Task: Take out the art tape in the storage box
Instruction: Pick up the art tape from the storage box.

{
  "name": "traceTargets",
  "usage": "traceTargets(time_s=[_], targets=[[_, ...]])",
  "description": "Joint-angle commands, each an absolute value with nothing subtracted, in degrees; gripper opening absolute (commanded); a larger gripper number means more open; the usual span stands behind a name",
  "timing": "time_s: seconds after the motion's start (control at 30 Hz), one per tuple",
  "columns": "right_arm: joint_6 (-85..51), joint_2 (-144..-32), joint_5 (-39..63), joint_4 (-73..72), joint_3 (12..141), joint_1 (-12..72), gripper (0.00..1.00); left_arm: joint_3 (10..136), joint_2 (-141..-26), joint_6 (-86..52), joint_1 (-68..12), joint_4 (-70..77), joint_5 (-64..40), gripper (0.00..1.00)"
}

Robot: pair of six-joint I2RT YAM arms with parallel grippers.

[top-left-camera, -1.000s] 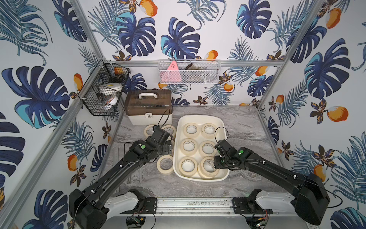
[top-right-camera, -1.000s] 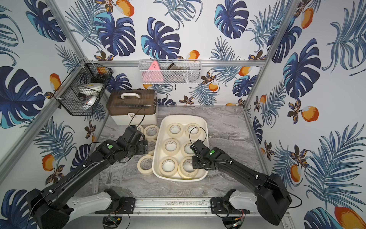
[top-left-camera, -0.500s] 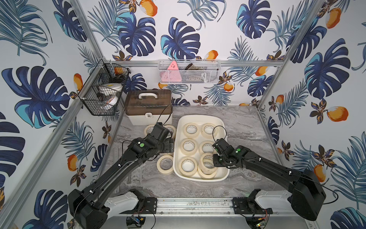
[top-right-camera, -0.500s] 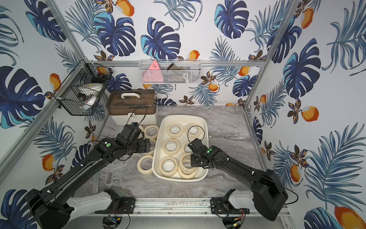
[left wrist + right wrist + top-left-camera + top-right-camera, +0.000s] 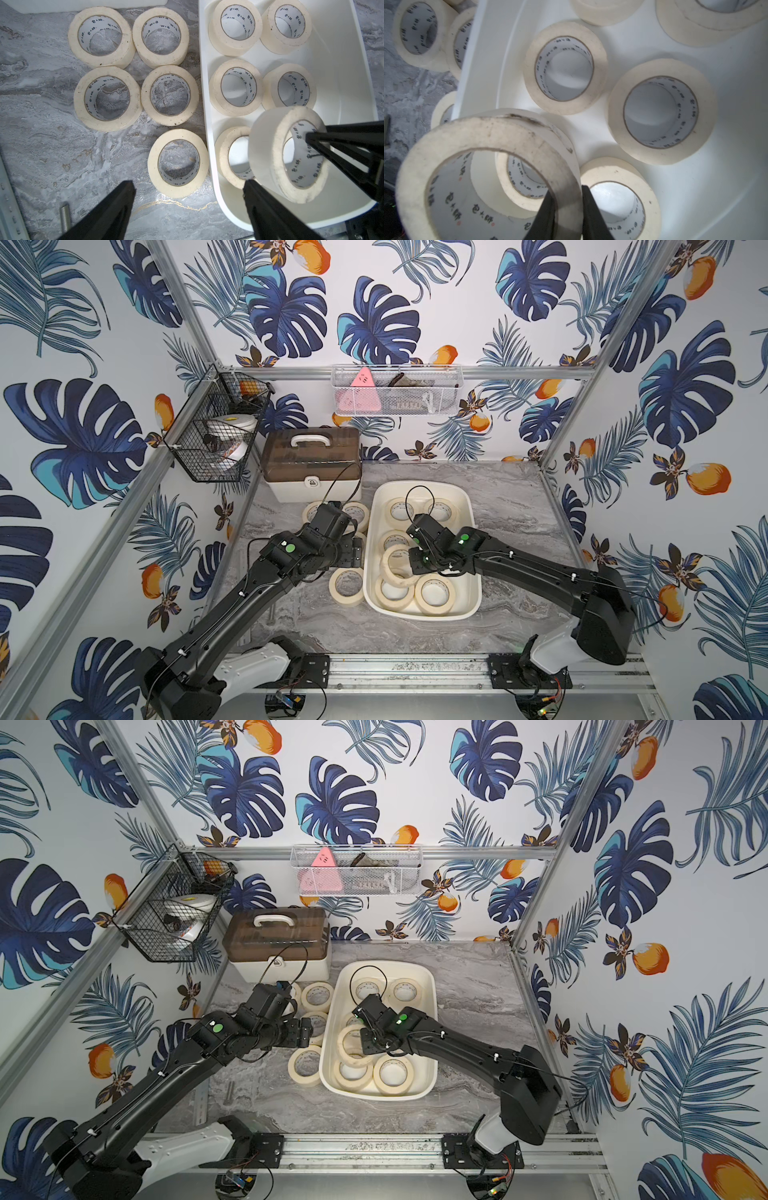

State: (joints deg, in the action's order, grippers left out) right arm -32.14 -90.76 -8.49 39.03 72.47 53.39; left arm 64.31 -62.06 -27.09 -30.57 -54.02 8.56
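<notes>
A second ago the right gripper (image 5: 566, 193) was low in the box (image 5: 470, 510) and the roll (image 5: 488, 143) lay flat there. Now it is clamped on the wall of this roll, one finger inside the core and one outside, and it has raised it. The roll hangs moderately tilted above the near left part of the box, free of the rolls (image 5: 234, 87) that lie flat below. I judge that this roll is picked but not yet out: it must pass over the left rim.

The left gripper (image 5: 189, 182) hovers released, holding nothing, over the desk (image 5: 515, 497) just beside that rim; it has moved only a little. Below it, five rolls (image 5: 107, 97) already lie on the desk between the box and the desk's left edge, the nearest just beside the rim. Free room on that side is only toward the front edge; right of the box the desk is bare. The left gripper stands close to the way out, so a collision is the risk.
</notes>
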Motion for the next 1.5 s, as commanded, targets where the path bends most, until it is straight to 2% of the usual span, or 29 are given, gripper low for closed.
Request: traceTargets(time_s=[0.0,0.5,0.57,0.63,0.87,1.03,1.1,1.3,1.4,1.47], targets=[[-31.65,-94.21,-8.06,36.1,76.7,54.72,0.16,63.51,-61.05,-25.11,-30.42,-54.85,6.78,0.87],[-28.92,-105.52,-5.32,34.82,88.83,58.01,0.16,61.18,-64.79,-26.18,-30.42,-54.26,11.52,0.8],[-28.86,-105.98,-5.27,34.61,89.27,58.17,0.16,61.1,-65.79,-26.62,-30.42,-54.23,12.7,0.77],[-28.67,-106.41,-5.13,33.67,89.2,58.26,0.16,61.33,-67.07,-27.25,-30.45,-54.22,15.07,0.65],[-28.6,-107.57,-4.3,32.27,89.56,58.3,0.17,60.78,-70.27,-28.18,-30.35,-51.62,17.03,0.61],[-28.33,-107.69,-3.62,32.1,89.81,58.34,0.17,60.78,-71.53,-28.79,-30.19,-50.48,16.3,0.41],[-28.38,-107.36,-3.46,31.78,89.47,58.41,0.17,60.57,-71.91,-29.3,-30.02,-50.11,15.78,0.38],[-28.57,-107.04,-1.9,30.99,89.12,58.28,0.23,59.99,-72.36,-30.91,-29.72,-48.01,14.39,0.15],[-28.42,-106.63,-1.47,30.94,88.95,58.27,0.28,60.45,-72.42,-31.89,-29.72,-48.24,15.74,0.0],[-28.35,-105.99,-1.92,30.99,88.56,58.21,0.36,60.4,-71.85,-32.82,-29.75,-48.43,16.91,0.0]])
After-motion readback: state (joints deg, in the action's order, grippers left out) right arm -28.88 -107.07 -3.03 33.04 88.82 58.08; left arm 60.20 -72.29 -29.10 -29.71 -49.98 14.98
